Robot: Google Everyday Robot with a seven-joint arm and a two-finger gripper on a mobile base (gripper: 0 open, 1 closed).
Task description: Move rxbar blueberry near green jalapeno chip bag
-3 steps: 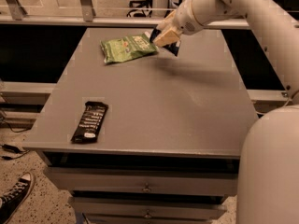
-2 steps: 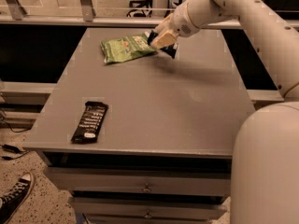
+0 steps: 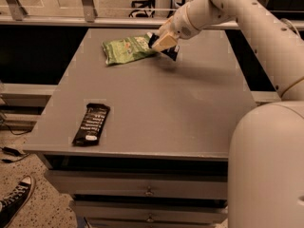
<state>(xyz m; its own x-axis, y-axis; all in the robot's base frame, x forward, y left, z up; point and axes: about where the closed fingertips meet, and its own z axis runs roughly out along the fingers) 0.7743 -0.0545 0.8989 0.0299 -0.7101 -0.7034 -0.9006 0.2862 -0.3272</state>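
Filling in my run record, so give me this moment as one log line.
gripper: far side of table, opening to release rxbar blueberry | green jalapeno chip bag: flat, beside gripper | black bar: near-left corner

Smooth matt grey table (image 3: 180, 108) top. Over its far part the gripper (image 3: 164, 45), matt tan fingers (image 3: 165, 42), opens to release the rxbar blueberry (image 3: 172, 55): dark blue film wrapper. Just beside gripper, green jalapeno chip bag (image 3: 124, 49): crinkled film, faint sheen. Arm shell (image 3: 223, 4) smooth white plastic
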